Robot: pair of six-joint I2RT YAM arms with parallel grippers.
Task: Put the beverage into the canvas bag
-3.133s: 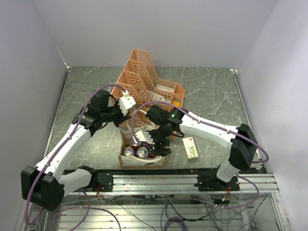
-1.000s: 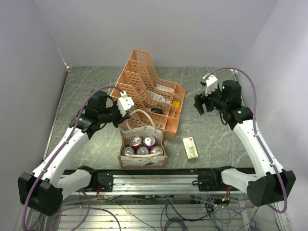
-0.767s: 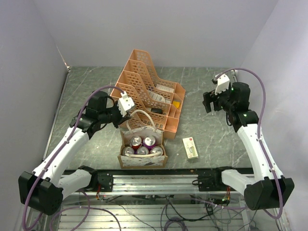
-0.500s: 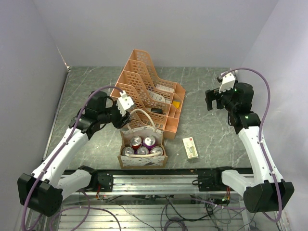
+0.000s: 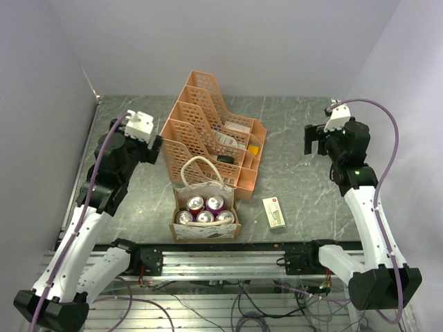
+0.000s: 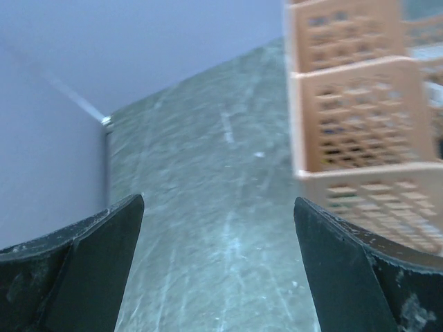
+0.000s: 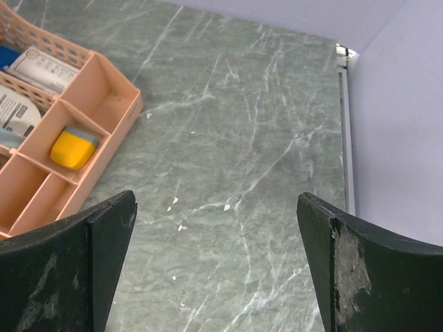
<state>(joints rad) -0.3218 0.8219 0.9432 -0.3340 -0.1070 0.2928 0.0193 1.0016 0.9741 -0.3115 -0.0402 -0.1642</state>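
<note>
The canvas bag (image 5: 205, 232) stands upright near the table's front edge, one cream handle (image 5: 201, 166) arched above it, the other folded down over its front. Several beverage cans (image 5: 205, 217) with silver tops stand inside, red and purple ones among them. My left gripper (image 5: 154, 146) hovers left of the bag and the organizer; its wrist view shows it (image 6: 218, 207) open over bare table, nothing between the fingers. My right gripper (image 5: 313, 142) is far off at the right, and its wrist view shows it (image 7: 216, 200) open and empty above the marble surface.
A peach lattice organizer (image 5: 214, 131) sits behind the bag, seen also as the organizer (image 6: 346, 117) on the left wrist's right side. Its low tray (image 7: 69, 131) holds a yellow item (image 7: 75, 149); white packages stand in the slots behind. A white box (image 5: 274, 211) lies right of the bag.
My left gripper let go of the bag's handle, opened and pulled away up and to the left. The right gripper opened fully and drew far back to the right.
</note>
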